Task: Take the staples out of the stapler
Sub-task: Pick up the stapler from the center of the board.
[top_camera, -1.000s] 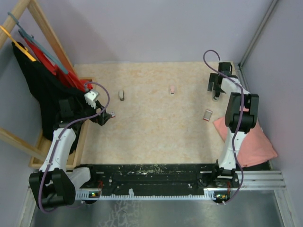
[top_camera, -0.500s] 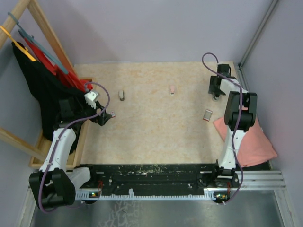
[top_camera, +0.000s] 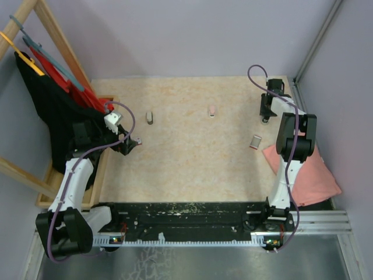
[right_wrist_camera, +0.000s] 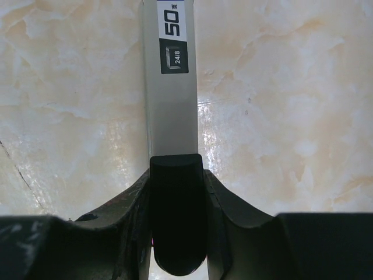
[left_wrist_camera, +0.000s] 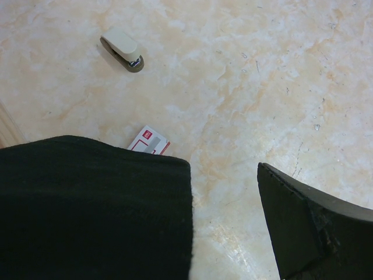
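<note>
Left wrist view shows your left claw (left_wrist_camera: 224,175) spread wide above the table (left_wrist_camera: 262,87), holding nothing. Just past one finger (left_wrist_camera: 93,204) a red-and-white box (left_wrist_camera: 150,140) pokes out, and farther on a beige stapler (left_wrist_camera: 122,50) lies flat by itself. From above, a pink stapler (top_camera: 212,111) lies farther right, mid-table, with a second box (top_camera: 255,142) nearer the right edge. At the far right corner your right claw (right_wrist_camera: 175,181) is clamped narrow on a grey labelled bar (right_wrist_camera: 172,105), fingers (right_wrist_camera: 218,195) pressed to both sides. You cannot make out the staples; they are too small.
</note>
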`<state>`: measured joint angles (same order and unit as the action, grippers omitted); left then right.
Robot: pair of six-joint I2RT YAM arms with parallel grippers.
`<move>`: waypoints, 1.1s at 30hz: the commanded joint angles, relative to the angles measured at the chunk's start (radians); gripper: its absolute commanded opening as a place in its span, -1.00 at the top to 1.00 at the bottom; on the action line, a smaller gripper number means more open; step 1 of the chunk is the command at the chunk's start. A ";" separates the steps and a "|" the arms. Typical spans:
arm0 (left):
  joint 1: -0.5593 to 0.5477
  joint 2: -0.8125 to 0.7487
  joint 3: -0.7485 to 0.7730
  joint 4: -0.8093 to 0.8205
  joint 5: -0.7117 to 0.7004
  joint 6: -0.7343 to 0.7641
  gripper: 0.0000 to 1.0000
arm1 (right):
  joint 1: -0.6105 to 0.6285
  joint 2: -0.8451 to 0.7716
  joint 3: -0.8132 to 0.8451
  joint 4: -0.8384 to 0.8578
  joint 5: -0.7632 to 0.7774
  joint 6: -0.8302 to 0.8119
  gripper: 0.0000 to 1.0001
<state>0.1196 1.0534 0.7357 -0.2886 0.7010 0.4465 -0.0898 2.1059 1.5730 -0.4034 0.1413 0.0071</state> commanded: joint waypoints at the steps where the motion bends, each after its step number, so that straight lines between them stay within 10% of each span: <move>1: -0.002 -0.003 -0.009 0.022 0.030 0.014 -1.00 | -0.003 -0.032 0.018 0.055 -0.009 -0.011 0.55; 9: -0.002 0.000 -0.007 0.023 0.032 0.015 -1.00 | -0.002 -0.062 0.004 0.069 -0.022 -0.015 1.00; 33: -0.001 -0.013 -0.011 0.023 0.023 0.014 -1.00 | 0.042 -0.274 -0.124 0.178 -0.078 -0.067 1.00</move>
<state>0.1196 1.0565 0.7357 -0.2859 0.7078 0.4469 -0.0780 1.9461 1.4376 -0.3374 0.0757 -0.0238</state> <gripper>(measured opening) 0.998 0.331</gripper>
